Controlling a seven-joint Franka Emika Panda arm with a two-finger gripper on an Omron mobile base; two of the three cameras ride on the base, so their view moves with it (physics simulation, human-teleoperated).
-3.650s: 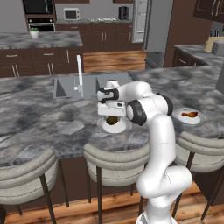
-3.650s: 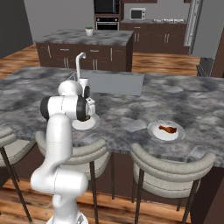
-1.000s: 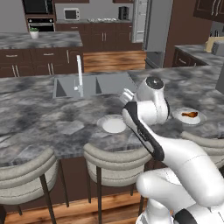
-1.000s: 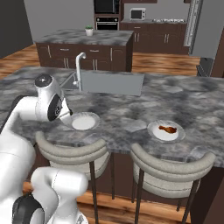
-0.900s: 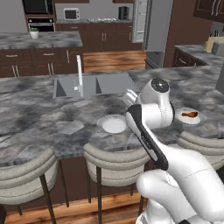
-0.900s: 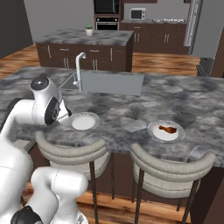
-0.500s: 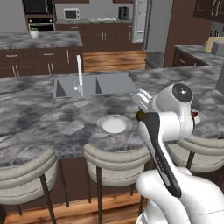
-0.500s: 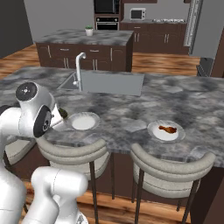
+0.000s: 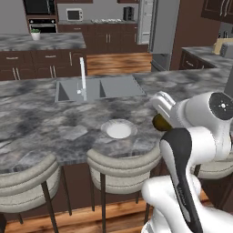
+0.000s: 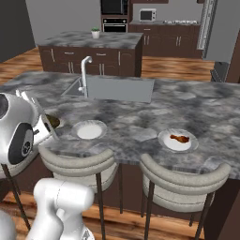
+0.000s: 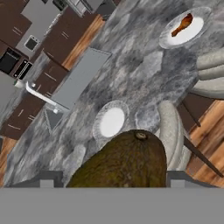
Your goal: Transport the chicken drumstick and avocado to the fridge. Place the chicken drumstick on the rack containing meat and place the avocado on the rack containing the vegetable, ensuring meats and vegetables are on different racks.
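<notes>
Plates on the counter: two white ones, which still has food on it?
The plate further from the sink faucet: the chicken drumstick lies on it. The plate nearer the faucet is bare; the gripper holds the avocado.

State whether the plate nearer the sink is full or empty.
Empty: the plate shows a bare white face; the avocado is up in the end effector.
</notes>
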